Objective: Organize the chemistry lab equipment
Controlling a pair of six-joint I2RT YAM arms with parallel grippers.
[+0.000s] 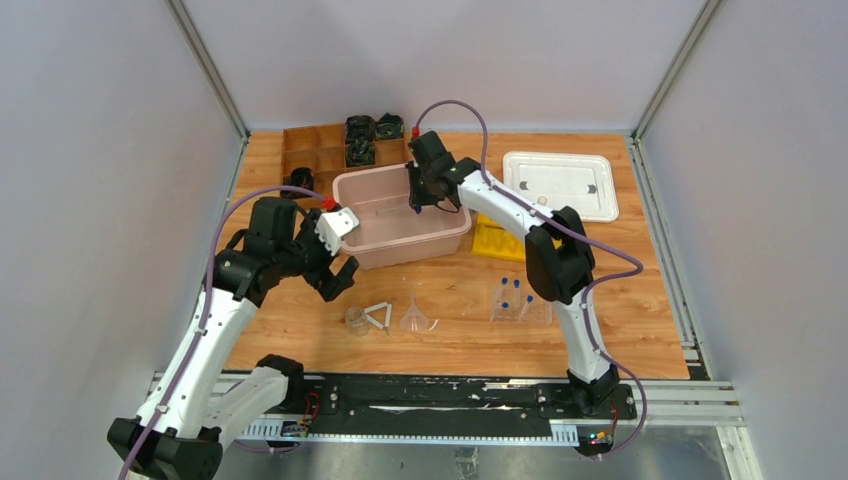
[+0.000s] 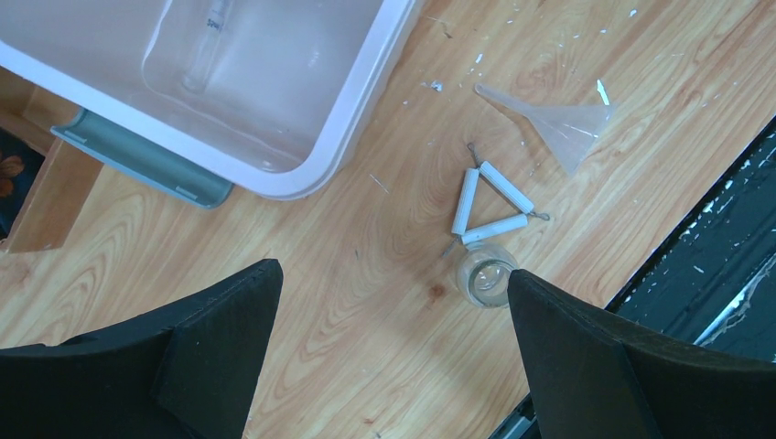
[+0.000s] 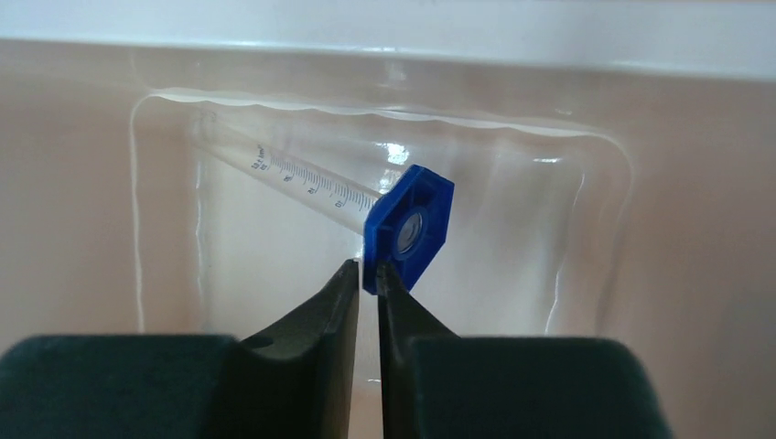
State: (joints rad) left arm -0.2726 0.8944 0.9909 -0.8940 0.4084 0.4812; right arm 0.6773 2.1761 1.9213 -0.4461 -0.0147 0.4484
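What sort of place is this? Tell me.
Probably a robot test cell staged as a chemistry bench: panel walls, two arms mounted on a metal rail along a wooden table, a funnel and a graduated cylinder.

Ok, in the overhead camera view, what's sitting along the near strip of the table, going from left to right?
Small clear glass beaker → white wire triangle → clear plastic funnel → clear rectangular tray holding blue-capped clear tubes.

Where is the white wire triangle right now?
Top view: the triangle sits left of centre, between the small beaker and the funnel.
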